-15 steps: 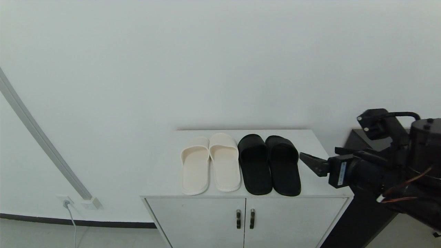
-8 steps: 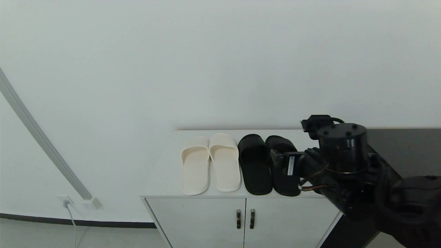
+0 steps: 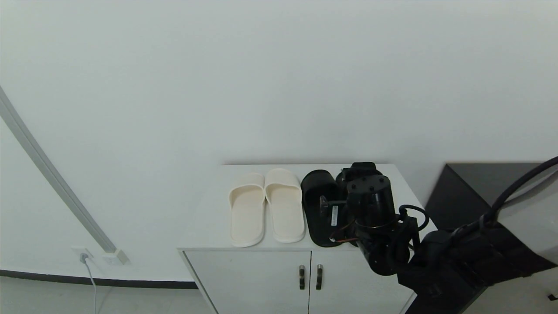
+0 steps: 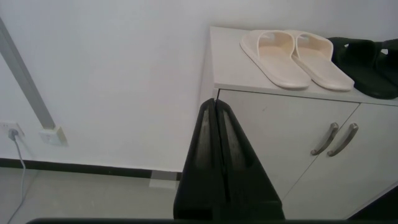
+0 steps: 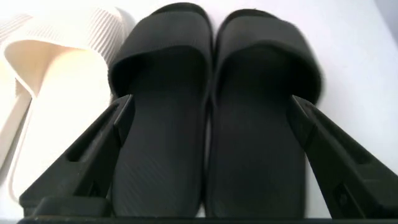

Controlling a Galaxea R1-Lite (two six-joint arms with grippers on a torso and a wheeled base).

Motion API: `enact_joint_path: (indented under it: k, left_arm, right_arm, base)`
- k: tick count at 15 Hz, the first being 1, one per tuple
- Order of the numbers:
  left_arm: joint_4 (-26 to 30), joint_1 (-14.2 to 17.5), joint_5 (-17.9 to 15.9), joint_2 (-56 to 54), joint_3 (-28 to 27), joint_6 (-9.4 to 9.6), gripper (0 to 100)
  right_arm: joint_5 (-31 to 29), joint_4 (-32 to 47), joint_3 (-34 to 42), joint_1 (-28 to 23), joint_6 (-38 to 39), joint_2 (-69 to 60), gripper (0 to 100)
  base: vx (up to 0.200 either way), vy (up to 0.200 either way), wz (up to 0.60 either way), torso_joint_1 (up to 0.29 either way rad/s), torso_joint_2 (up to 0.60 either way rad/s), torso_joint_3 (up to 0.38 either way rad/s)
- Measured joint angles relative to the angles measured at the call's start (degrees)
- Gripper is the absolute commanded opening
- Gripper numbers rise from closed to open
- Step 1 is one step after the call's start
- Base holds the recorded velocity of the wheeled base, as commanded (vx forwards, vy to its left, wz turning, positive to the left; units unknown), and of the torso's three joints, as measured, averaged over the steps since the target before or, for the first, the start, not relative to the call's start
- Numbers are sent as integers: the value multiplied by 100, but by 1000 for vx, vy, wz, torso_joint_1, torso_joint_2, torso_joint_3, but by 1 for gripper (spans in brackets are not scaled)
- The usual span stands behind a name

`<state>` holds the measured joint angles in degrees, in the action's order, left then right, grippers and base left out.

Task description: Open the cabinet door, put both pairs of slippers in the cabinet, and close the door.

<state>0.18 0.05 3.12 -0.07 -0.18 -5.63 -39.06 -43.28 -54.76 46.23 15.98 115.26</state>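
Straddling the black slippers [image 5: 249, 143] with right gripper [image 5: 209, 106] jaws spread, left gripper [image 4: 216, 107] jaws pressed together, cabinet doors [image 3: 261, 279] unopened; next, probably pinching the pair.

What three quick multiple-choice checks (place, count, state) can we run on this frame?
1. Where are the black slippers? A: on the floor. B: on the cabinet top, beside the cream pair. C: inside the cabinet.
2. How many slippers lie on top? A: two. B: three. C: four.
3. The doors are: A: both shut. B: one open. C: both open.
Answers: 1 B, they sit on the white top. 2 C, two cream, two black. 3 A, both sit flush with the front.
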Motion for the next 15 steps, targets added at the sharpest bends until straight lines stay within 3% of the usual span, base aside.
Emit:
enact_joint_path:
  k: [7,15]
  left_arm:
    - [0,-2,2,0,2,-2,0]
    - [-2,-2,2,0,2,-5,0]
  right_arm:
    - [219,-963,-290,-274,-573,758,100]
    - [463,-1097,-1178,-747,-881,1492,100]
  base:
    - [0,0,0,0,0,0]
    - [0,0,0,0,0,0]
